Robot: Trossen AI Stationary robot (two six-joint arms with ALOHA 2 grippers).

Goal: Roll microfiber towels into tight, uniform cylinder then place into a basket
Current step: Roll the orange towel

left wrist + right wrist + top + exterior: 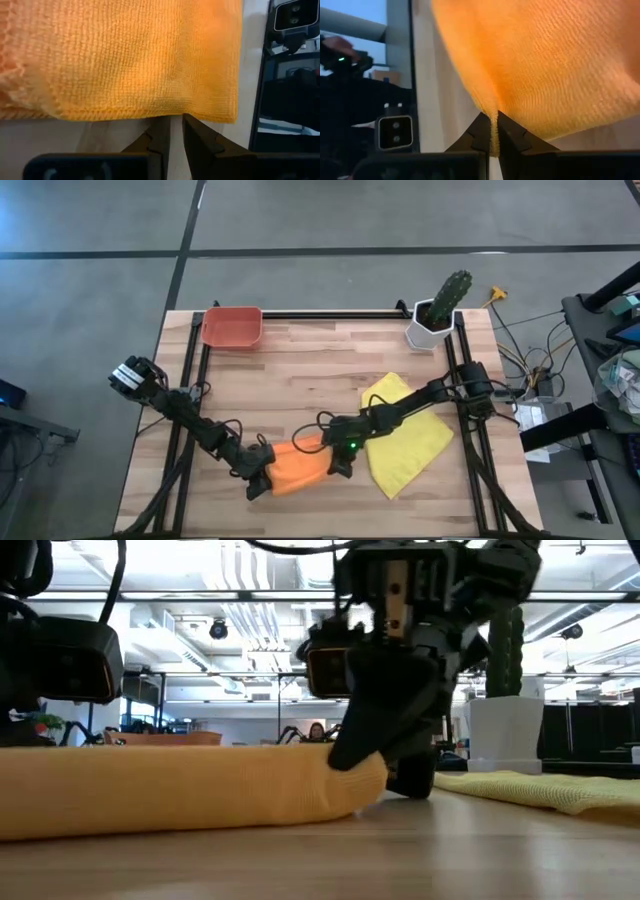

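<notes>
The orange towel [300, 465] lies near the table's front edge as a thick, long folded or rolled bundle [180, 790]. My right gripper [340, 460] is shut on its right end. My left gripper [258, 480] is at its left end. Its fingers stand a narrow gap apart, with their tips [176, 122] at the towel's hemmed edge [125, 114]. The yellow towel [405, 435] lies flat to the right, under my right arm. The red-orange basket [232, 326] stands at the far left. My right gripper pinches a narrow ridge of the orange cloth [494, 131] between its two fingers, at the bundle's right end [360, 775]. The fingers [375, 720] come down on it from above, slanting. The towel lies on the table. My left gripper's tips meet the hem; whether they touch it, I cannot tell.
A white hexagonal pot with a green cactus [437, 315] stands at the far right corner. Black rails [190, 380] run along the table's left, right and far sides. Bare wood [300, 385] lies between the basket and the towels.
</notes>
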